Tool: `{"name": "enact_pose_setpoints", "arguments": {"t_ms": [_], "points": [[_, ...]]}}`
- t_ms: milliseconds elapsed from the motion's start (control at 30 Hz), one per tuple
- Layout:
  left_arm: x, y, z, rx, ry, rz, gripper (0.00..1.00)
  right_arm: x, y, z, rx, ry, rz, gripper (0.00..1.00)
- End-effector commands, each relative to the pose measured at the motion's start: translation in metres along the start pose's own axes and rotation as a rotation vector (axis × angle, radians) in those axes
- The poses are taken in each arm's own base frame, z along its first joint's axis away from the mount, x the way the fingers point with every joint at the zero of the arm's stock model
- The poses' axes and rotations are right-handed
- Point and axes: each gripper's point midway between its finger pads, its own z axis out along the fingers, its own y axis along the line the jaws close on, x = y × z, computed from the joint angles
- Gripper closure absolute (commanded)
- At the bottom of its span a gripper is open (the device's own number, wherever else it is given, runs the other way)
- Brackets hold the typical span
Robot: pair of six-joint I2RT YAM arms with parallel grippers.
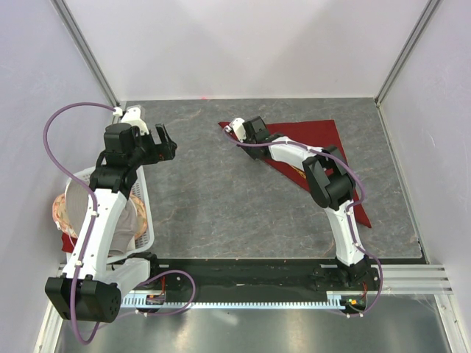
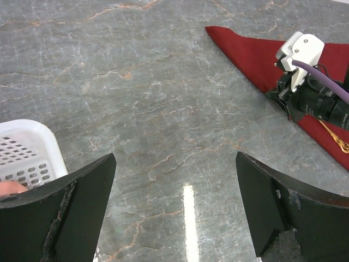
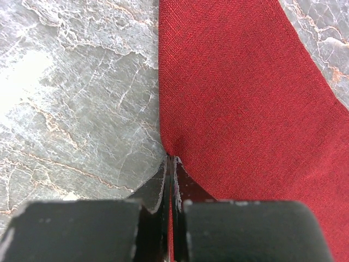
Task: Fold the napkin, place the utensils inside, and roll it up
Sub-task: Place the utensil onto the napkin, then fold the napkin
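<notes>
Right wrist | right claw (image 3: 170,164) pinching napkin (image 3: 234,98) edge | left claw (image 2: 175,158) spread

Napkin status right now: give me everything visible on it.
The napkin is dark red woven cloth. It lies flat as a triangle on the far right of the grey marbled table, with one long point aimed far left. The right pincer is shut on its edge near that point, and the right arm reaches over it. A thin gold decoration is on it. It is not rolled yet.

Left, basket (image 1: 149,217); right, napkin (image 1: 316,134).
</notes>
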Motion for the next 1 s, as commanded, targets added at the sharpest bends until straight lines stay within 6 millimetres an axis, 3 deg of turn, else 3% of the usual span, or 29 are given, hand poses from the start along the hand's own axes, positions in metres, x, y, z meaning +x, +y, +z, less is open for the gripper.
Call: {"name": "enact_pose_setpoints", "arguments": {"t_ms": [0,233,300,333,400,433,633,833,867,900,967], "points": [[-0.005,-0.012,0.007,0.064,-0.02,-0.047,0.02,0.017,0.02,0.003,-0.068,0.072,-0.002,1.0],[0.021,-0.024,0.028,0.114,0.06,-0.237,0.04,0.011,0.054,-0.017,-0.097,0.057,0.085,1.0],[0.034,-0.02,0.035,0.082,0.053,-0.295,0.05,0.013,0.071,-0.024,-0.1,0.058,0.117,1.0],[0.051,-0.015,0.039,0.062,0.071,-0.318,0.05,0.017,0.085,-0.026,-0.109,0.07,0.111,1.0],[0.056,-0.016,0.049,0.049,0.035,-0.367,0.06,0.015,0.097,-0.033,-0.108,0.063,0.147,1.0],[0.071,-0.014,0.055,0.033,0.054,-0.379,0.06,0.02,0.11,-0.035,-0.118,0.073,0.148,1.0],[0.107,-0.011,0.095,-0.016,0.139,-0.421,0.1,0.024,0.151,-0.053,-0.142,0.073,0.208,1.0],[0.139,0.007,0.113,-0.106,0.192,-0.42,0.17,0.025,0.167,-0.061,-0.164,0.063,0.284,1.0],[0.142,0.009,0.113,-0.116,0.193,-0.424,0.18,0.023,0.169,-0.061,-0.172,0.054,0.289,0.96],[0.146,0.011,0.114,-0.126,0.198,-0.426,0.18,0.018,0.169,-0.064,-0.178,0.042,0.295,0.83],[0.155,0.012,0.114,-0.131,0.21,-0.442,0.19,0.014,0.17,-0.068,-0.187,0.026,0.309,0.71]]}}
